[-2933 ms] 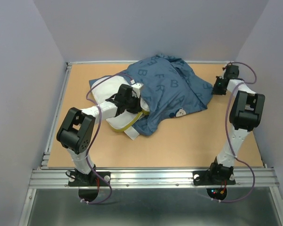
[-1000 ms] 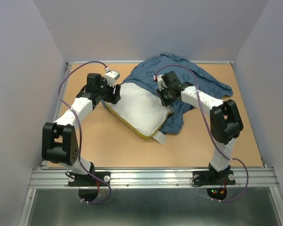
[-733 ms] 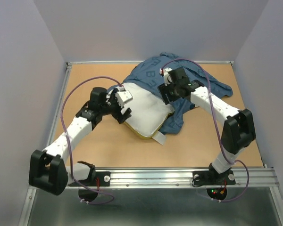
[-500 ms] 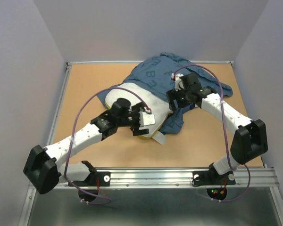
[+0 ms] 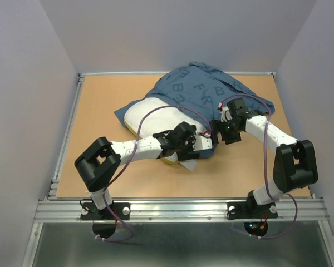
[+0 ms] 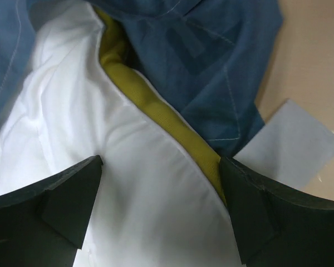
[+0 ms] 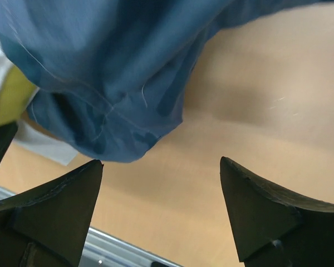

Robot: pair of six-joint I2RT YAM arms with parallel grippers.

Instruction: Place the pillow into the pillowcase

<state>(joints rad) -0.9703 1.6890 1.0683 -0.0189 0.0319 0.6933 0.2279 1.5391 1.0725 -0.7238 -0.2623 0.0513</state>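
The left pincer [image 5: 204, 143] is wide open and holds nothing. Seen from its own camera, the left pincer [image 6: 158, 167] has its two dark fingers [image 6: 67, 194] spread far apart. The pillow [image 6: 89, 133] lies right under it. The soft white part fills the gap between the fingers and goes on ahead of them. The yellow-green band [image 6: 150, 108] on the pillow's edge runs from far ahead of the pincer down to the finger on the right of that view. It looks very close to that finger (I cannot tell if it touches). The blue pillowcase [image 6: 211, 55] lies ahead of the pincer and past the band. A pale flap [image 6: 295, 144] lies flat on the table [image 6: 314, 50], just beyond the same finger.

The right pincer [image 5: 225, 131] is wide open too, with nothing in it. In its own view, the right pincer [image 7: 160, 162] has only bare table [image 7: 256, 111] between its fingers. The pillowcase [image 7: 117, 72] bulges ahead of it, nearer the finger on the left of that view.

From above, the two pincers are near each other, tips almost facing. The pillow [image 5: 150, 114] lies behind the left pincer with its far end under the pillowcase [image 5: 200, 92]. The rest of the pillowcase is bunched up beyond both pincers.
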